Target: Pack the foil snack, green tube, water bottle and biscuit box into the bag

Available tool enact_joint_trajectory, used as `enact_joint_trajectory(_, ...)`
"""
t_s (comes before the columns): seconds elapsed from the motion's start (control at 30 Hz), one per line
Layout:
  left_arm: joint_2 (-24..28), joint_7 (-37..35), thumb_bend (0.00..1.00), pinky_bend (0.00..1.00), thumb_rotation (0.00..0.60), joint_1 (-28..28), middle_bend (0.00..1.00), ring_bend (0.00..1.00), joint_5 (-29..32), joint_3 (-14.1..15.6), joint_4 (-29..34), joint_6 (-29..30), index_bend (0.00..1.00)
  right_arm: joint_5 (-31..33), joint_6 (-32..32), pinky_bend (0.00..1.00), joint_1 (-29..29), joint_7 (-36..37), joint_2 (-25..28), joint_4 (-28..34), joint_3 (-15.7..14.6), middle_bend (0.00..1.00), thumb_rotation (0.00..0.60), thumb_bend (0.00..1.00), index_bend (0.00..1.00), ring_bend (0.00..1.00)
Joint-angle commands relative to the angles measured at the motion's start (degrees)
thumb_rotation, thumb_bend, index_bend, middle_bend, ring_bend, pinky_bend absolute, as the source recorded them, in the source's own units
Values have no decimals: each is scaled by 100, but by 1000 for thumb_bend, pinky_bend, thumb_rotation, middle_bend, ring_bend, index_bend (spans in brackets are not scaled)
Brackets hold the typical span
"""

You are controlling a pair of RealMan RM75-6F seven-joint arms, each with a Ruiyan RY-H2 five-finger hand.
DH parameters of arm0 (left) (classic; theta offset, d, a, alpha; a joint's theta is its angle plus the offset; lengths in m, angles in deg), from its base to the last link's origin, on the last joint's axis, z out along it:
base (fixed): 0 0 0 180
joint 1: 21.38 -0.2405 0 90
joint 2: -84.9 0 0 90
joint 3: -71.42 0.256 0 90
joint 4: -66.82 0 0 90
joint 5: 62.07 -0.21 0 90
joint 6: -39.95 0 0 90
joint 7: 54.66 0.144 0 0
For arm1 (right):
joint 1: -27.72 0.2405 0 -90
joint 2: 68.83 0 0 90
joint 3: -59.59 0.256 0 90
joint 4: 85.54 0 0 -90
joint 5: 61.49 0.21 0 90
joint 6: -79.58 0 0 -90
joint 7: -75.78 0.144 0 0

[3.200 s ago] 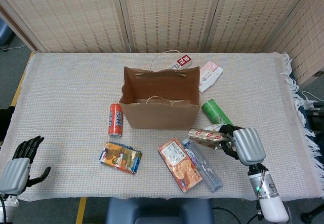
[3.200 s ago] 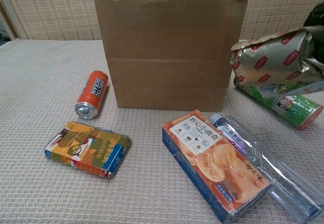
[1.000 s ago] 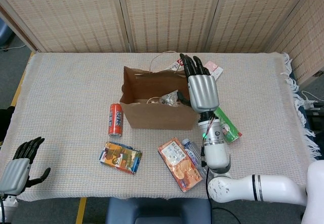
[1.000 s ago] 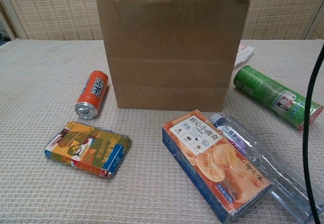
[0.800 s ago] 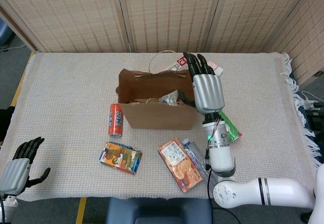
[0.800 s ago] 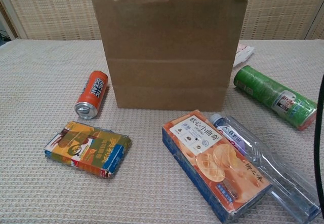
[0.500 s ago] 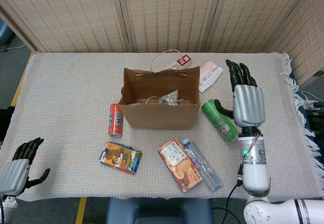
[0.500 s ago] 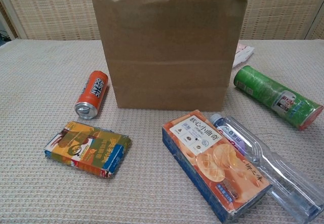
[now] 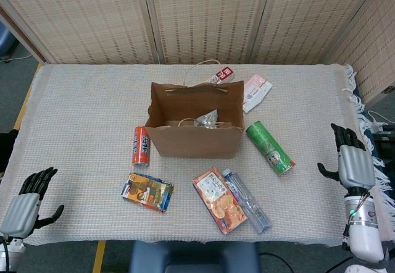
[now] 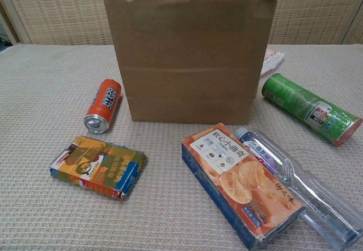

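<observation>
The brown paper bag (image 9: 194,138) (image 10: 190,58) stands open mid-table, and the foil snack (image 9: 207,120) lies inside it. To its right the green tube (image 9: 269,147) (image 10: 309,108) lies on its side. The orange biscuit box (image 9: 218,199) (image 10: 241,182) and the clear water bottle (image 9: 245,200) (image 10: 300,185) lie side by side in front of the bag. My right hand (image 9: 349,162) hovers open at the table's right edge, holding nothing. My left hand (image 9: 24,199) is open at the front left corner. Neither hand shows in the chest view.
An orange drink can (image 9: 141,145) (image 10: 103,105) lies left of the bag. A colourful snack pack (image 9: 147,191) (image 10: 98,166) sits in front of the can. A white and pink packet (image 9: 256,92) and a red tag (image 9: 222,75) lie behind the bag.
My right hand carried the foil snack to the bag, released it inside, then drew back to the table's right edge. The bag shifted slightly and settled. The left hand barely moved.
</observation>
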Motion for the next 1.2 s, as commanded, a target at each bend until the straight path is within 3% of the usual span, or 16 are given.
enact_joint_trajectory(0.03, -2, 4, 330, 8, 600, 6, 0, 0, 13, -4, -1, -13, 0, 424, 371, 159, 77, -80, -386, -635, -1, 38, 600, 155, 0, 0)
enact_joint_trajectory(0.2, 7, -32, 331, 9, 600, 17, 0, 0, 18, -7, -11, -28, 0, 978, 511, 115, 297, -491, -944, -1137, 138, 0, 600, 133, 0, 0)
enact_joint_trajectory(0.43, 17, -54, 331, 8, 600, 20, 0, 0, 10, 5, -19, -40, 0, 939, 247, 78, 455, -733, -1887, -1563, 252, 0, 600, 93, 0, 0)
enact_joint_trajectory(0.83, 36, -68, 331, 8, 600, 24, 0, 0, -9, 25, -12, -53, 0, 722, 87, 78, 558, -497, -2869, -1905, 548, 0, 600, 86, 0, 0)
enact_joint_trajectory(1.2, 47, -85, 330, 8, 600, 23, 0, 0, -39, 43, -4, -50, 0, 1144, 403, 78, 654, -626, -3549, -2929, 782, 0, 600, 85, 0, 0)
